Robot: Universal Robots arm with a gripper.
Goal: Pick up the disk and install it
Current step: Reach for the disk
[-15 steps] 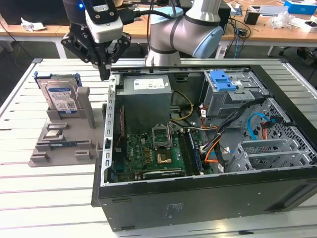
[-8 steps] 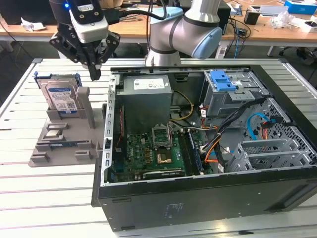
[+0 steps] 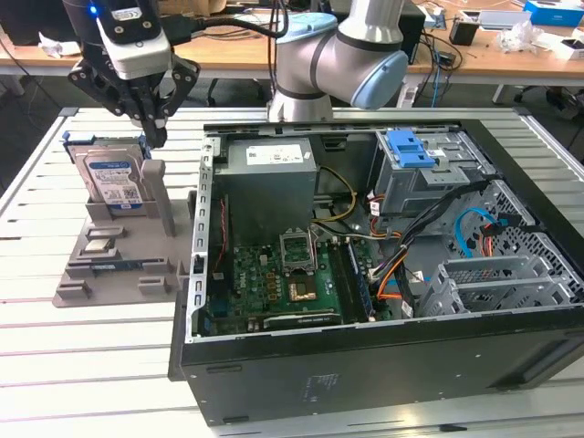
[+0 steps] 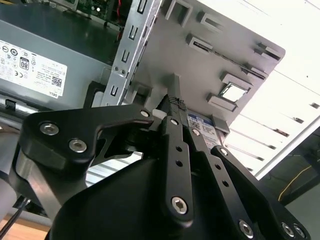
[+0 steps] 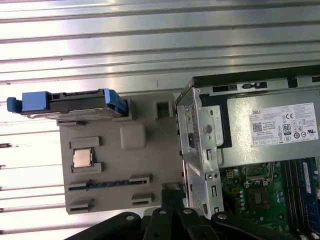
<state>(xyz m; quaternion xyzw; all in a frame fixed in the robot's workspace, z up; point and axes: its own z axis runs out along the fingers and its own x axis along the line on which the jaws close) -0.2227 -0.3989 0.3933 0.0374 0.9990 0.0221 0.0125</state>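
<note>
- Disk (image 3: 111, 178) stands on edge in the grey holder (image 3: 137, 246), label facing out and blue frame around it. The holder sits on the slatted counter (image 3: 82, 365), at 9 o'clock of the open computer case (image 3: 365, 365) in the exterior view. The first wrist view shows the disk (image 5: 75, 104) edge-on in its slot.
- Gripper (image 3: 153, 128) hangs just above the disk, at about 1 o'clock of its top edge and near the holder's upright post (image 3: 155, 192). We see no contact.
- Fingers (image 4: 176, 145) are clenched tip to tip and grasp nothing. In the second wrist view the disk's label (image 4: 202, 122) peeks out just beyond the tips.

Risks, as we judge them:
1. A descent with the tips clenched would strike the disk's top edge or the post instead of straddling the disk.
2. The disk is upright in a shallow slot, so an off-centre push could tip it or jam it against the post.
3. A grip on the blue frame alone could slip or flex.
4. The cables (image 3: 429, 237) crowd the bay with the blue latch (image 3: 411, 151) at 1 o'clock inside the case, so a carried disk may snag there.
</note>
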